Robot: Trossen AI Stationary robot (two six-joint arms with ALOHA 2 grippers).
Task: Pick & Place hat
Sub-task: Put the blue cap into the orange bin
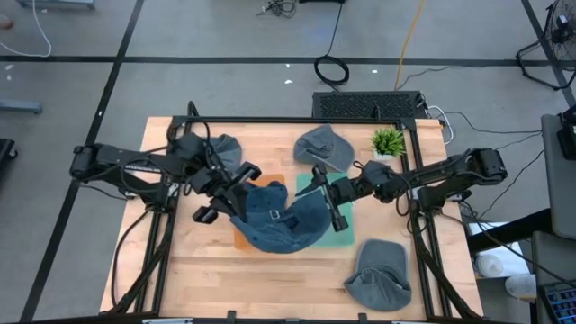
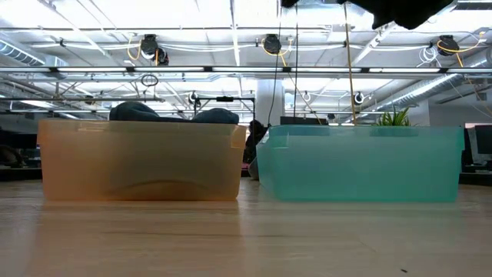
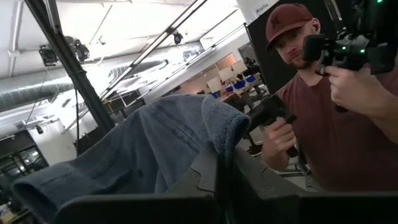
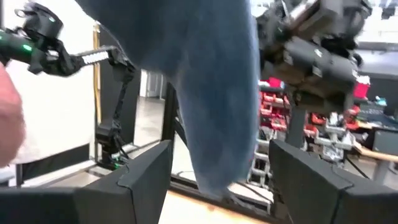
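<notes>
A blue denim hat [image 1: 281, 218] hangs in the air over the orange bin [image 2: 138, 161] and the teal bin [image 2: 361, 161], which stand side by side mid-table. My left gripper [image 1: 238, 200] is shut on the hat's left part. My right gripper [image 1: 326, 200] is open at the hat's right side. In the right wrist view the cloth [image 4: 214, 93] hangs down between its two spread fingers with a gap on either side. Dark hats [image 2: 134, 111] show above the orange bin's rim. My left gripper pinches a bunched fold of the denim hat [image 3: 219, 134] between its two shut fingers, coming about level from the table's left. The hat is lifted clear of the bins. Its cloth spreads slack beyond the fingers; how many layers are pinched I cannot tell.
A grey hat [image 1: 322, 148] lies at the table's far side and another [image 1: 378, 274] near the front right corner. A darker hat [image 1: 225, 148] lies far left. A small green plant [image 1: 388, 141] stands at the far right. A person [image 3: 336, 93] with hand-held controllers stands at the table's near side.
</notes>
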